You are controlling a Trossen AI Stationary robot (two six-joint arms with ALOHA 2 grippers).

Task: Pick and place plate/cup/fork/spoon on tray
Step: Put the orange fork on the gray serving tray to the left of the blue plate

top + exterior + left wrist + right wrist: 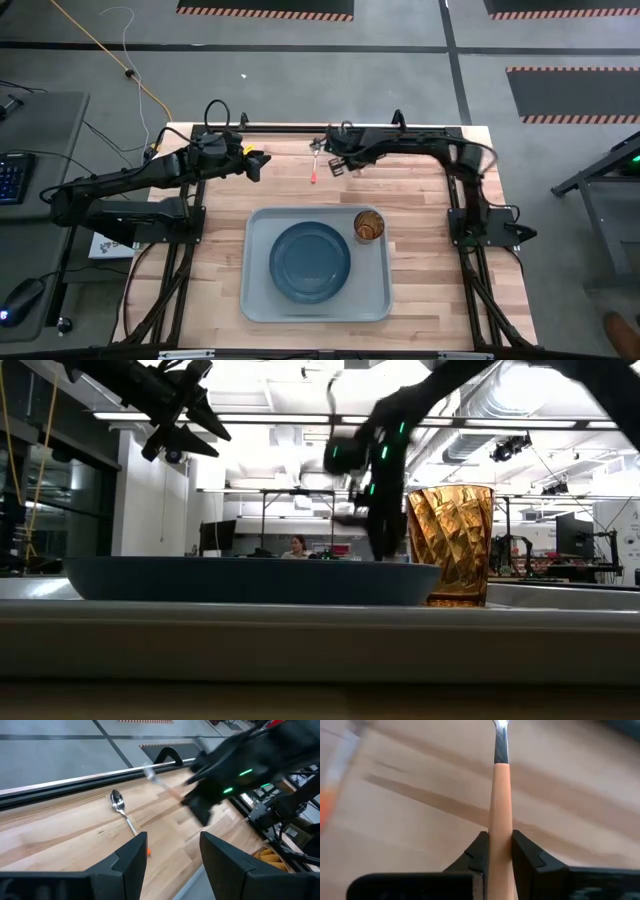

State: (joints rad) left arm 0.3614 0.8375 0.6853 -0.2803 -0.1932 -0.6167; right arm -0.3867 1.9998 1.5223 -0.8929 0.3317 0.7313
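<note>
Between the right pincer's [498, 851] fingers stood the fork [500, 815], clamped by its pale orange handle; its long axis ran straight out ahead of the pincer, the silver neck leading away from the wrist. Seen from above, that pincer [333, 160] hung over the far part of the desk [420, 190], with the tray [262, 300] lying nearer the front edge and about midway between the two arms, so the carry would likely run from the far edge toward the front.

Just beside it, on the bare wood, lay the spoon [314, 170], its bowl toward the far edge and its orange-red handle pointing toward the tray. The left pincer [172, 852] was held about half open, gripping nothing, with the spoon [122, 812] lying ahead of it, handle end nearer; both arms were close to it.

By count: one fork, one spoon, one plate [311, 262], one cup [368, 226], one tray. The dark blue plate sat in the tray's middle and the amber cup stood upright in the tray's far right corner, just beside the plate; fork and spoon were not yet on it.
</note>
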